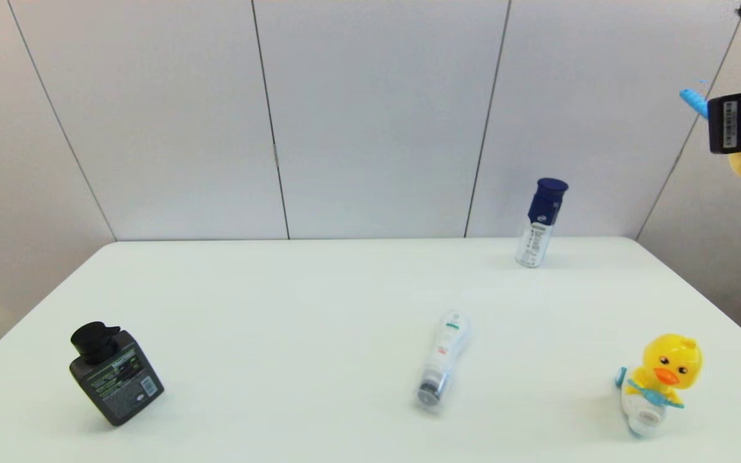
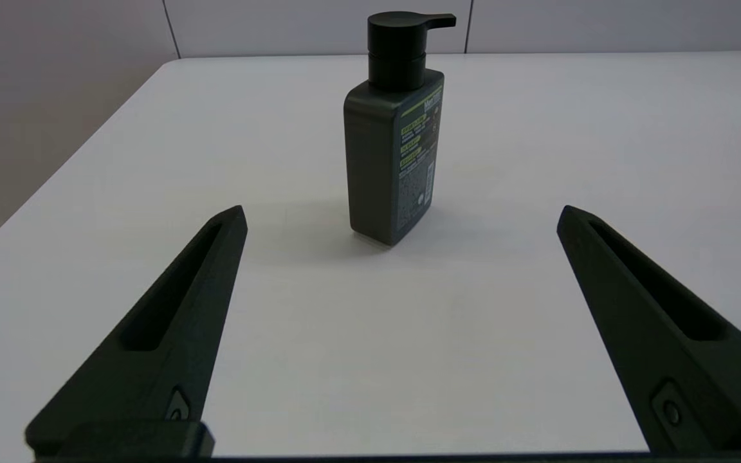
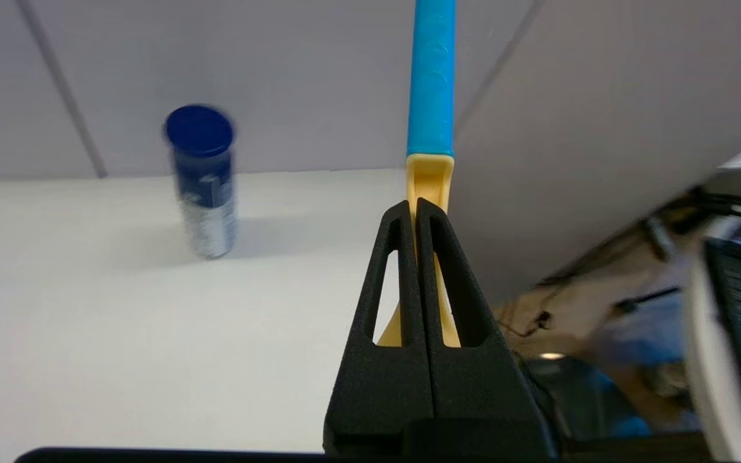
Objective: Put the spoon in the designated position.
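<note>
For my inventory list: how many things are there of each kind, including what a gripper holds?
Bottles: 3: dark pump bottle, white bottle lying down, blue-capped bottle
Duck toy: 1
Spoon, held by the right gripper: 1
Total: 5

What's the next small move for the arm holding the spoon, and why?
Probably bring the right gripper in over the table and start lowering. Its fingers are shut on the spoon, held high near the table's right edge, well above the blue-capped bottle and duck toy. The left gripper is open, facing the dark pump bottle.
</note>
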Robot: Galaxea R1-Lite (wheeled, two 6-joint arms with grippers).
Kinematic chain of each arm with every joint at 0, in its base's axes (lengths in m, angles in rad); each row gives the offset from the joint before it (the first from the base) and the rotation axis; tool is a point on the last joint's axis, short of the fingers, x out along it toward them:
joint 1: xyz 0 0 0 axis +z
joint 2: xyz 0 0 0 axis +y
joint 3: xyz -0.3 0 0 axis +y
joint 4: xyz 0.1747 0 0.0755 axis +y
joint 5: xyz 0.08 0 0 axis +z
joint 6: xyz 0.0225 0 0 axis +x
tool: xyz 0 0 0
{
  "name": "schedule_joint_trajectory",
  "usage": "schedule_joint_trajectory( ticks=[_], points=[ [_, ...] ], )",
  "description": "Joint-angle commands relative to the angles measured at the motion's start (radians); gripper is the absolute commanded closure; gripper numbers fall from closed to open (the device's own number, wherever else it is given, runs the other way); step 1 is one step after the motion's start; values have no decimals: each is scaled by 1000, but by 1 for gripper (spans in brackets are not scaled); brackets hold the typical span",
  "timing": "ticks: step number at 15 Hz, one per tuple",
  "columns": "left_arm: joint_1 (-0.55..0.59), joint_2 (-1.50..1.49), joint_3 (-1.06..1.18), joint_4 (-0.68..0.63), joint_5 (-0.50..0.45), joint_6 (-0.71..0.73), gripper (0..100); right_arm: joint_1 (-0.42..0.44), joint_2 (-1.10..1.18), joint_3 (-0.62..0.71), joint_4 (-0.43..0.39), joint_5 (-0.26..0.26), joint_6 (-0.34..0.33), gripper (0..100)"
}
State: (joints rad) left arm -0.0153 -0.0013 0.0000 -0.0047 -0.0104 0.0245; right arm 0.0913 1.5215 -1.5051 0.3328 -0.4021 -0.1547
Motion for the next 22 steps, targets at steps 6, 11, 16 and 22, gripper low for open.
schedule_joint_trajectory(
  ticks=[6, 11, 16, 22],
  points=[
    [0, 1, 0, 2, 0, 0, 0, -174, 318, 17, -172, 493, -121, 100],
    [0, 1, 0, -1, 0, 0, 0, -226, 440, -38, -227, 505, -131, 100],
    [0, 1, 0, -1, 0, 0, 0, -249, 565, -56, -276, 513, -134, 100],
    [0, 1, 0, -1, 0, 0, 0, -269, 603, 13, -284, 674, -206, 100]
  ],
)
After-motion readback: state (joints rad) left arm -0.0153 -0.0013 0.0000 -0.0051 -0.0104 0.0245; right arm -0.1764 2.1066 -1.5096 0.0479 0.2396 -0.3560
